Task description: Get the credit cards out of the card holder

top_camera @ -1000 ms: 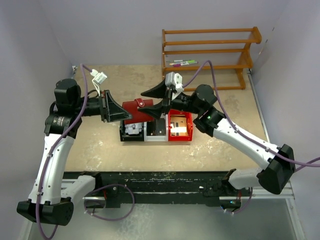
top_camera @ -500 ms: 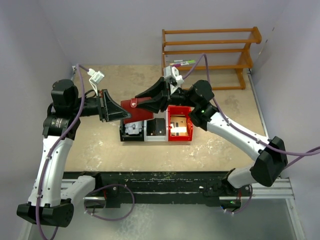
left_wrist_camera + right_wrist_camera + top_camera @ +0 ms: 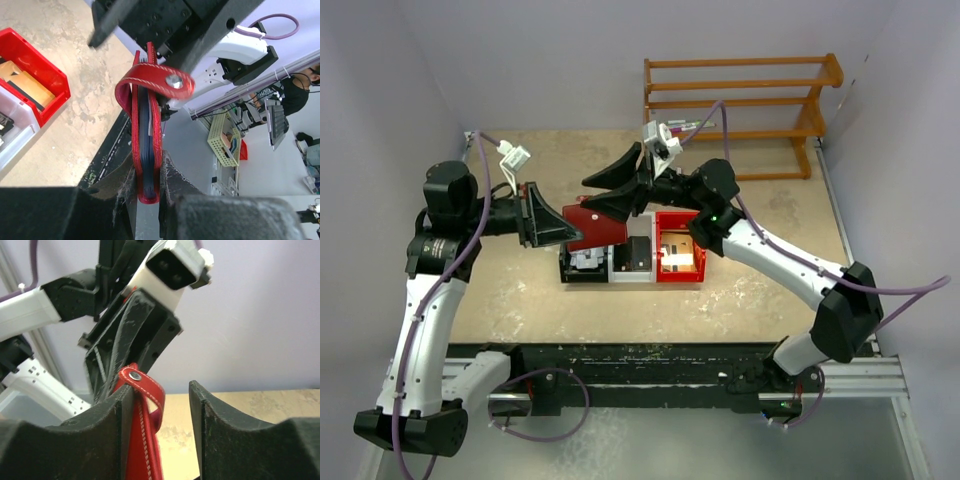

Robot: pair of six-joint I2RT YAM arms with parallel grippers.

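Note:
The maroon card holder [image 3: 598, 224] is held on edge above the table, clamped in my shut left gripper [image 3: 570, 230]. In the left wrist view the holder [image 3: 148, 150] stands between my fingers with blue-grey sleeves inside and its red strap tab [image 3: 160, 82] looped over the top. My right gripper [image 3: 610, 185] is open around the holder's free end. In the right wrist view the holder [image 3: 142, 450] rests against the left finger [image 3: 107, 415], with a gap to the right finger. No card sticks out of the holder. Tan cards [image 3: 682, 249] lie in the red bin.
Three small bins stand in a row under the holder: black [image 3: 582, 264], white [image 3: 632, 272], red [image 3: 678, 274]. A wooden rack [image 3: 740, 100] with pens stands at the back right. Walls close in on both sides.
My right gripper has moved left and away from the bins, and its open jaws now straddle the strap end of the holder. The left arm has held still.

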